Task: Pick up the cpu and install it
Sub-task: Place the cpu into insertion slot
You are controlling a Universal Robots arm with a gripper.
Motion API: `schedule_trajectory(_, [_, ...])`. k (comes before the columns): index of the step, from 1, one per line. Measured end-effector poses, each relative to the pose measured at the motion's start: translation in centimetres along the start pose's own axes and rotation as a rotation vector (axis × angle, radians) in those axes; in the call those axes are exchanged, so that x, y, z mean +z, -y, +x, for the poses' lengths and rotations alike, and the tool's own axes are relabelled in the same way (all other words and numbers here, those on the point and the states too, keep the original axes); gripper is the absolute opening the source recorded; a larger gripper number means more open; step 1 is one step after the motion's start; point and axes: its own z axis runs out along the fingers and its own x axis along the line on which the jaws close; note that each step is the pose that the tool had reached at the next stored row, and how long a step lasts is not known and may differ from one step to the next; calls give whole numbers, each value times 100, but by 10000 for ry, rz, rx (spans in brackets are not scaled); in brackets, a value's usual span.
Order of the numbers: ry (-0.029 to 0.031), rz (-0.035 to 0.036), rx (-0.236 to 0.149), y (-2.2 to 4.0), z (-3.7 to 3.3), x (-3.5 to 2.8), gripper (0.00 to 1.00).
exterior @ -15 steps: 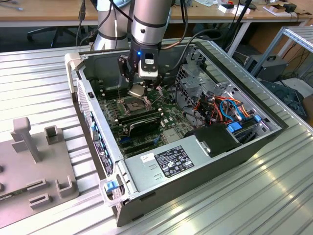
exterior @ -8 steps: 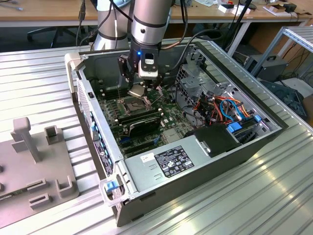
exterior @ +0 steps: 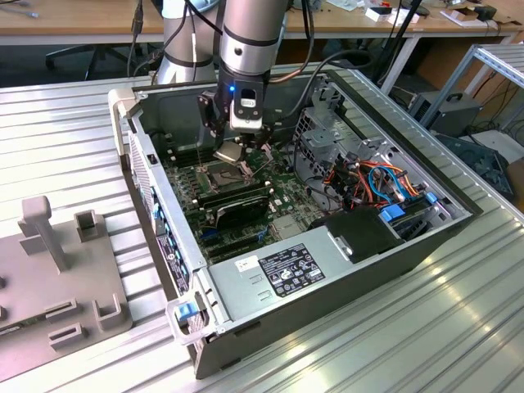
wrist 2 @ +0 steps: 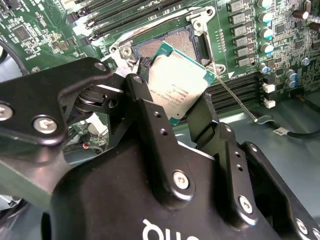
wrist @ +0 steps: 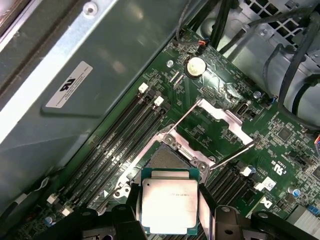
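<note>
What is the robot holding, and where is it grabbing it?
The tool holds the cpu, pinched by two opposite side edges, above the open socket.

Metal lid of cpu [wrist: 168, 202] dull silver, faintly sheened; rim green. Matt black end effector [wrist 2: 170, 97], perhaps plastic.

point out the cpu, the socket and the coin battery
cpu [wrist: 169, 205], first wrist view, middle of its metal top
socket [wrist: 167, 159], first wrist view, its bare contact field
coin battery [wrist: 195, 65], first wrist view, middle of its face
</note>
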Motion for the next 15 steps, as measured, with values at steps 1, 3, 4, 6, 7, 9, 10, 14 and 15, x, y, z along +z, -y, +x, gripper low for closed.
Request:
schedule_trajectory(1, [0, 0, 78, 0, 0, 0, 55])
schedule_trajectory(3, [2, 1, 185, 0, 0, 0, 55])
schedule_trajectory(4, [3, 1, 285, 0, 0, 0, 55])
schedule_trajectory(6, [3, 2, 337, 0, 0, 0, 55])
schedule_trajectory(7, [4, 1, 365, 0, 0, 0, 55])
schedule_trajectory(9, [4, 2, 412, 0, 0, 0, 55])
schedule_trajectory(10, [5, 2, 433, 0, 0, 0, 55])
schedule_trajectory(14, [5, 3, 523, 0, 0, 0, 55])
schedule_trajectory(15, [6, 3, 546, 0, 0, 0, 55])
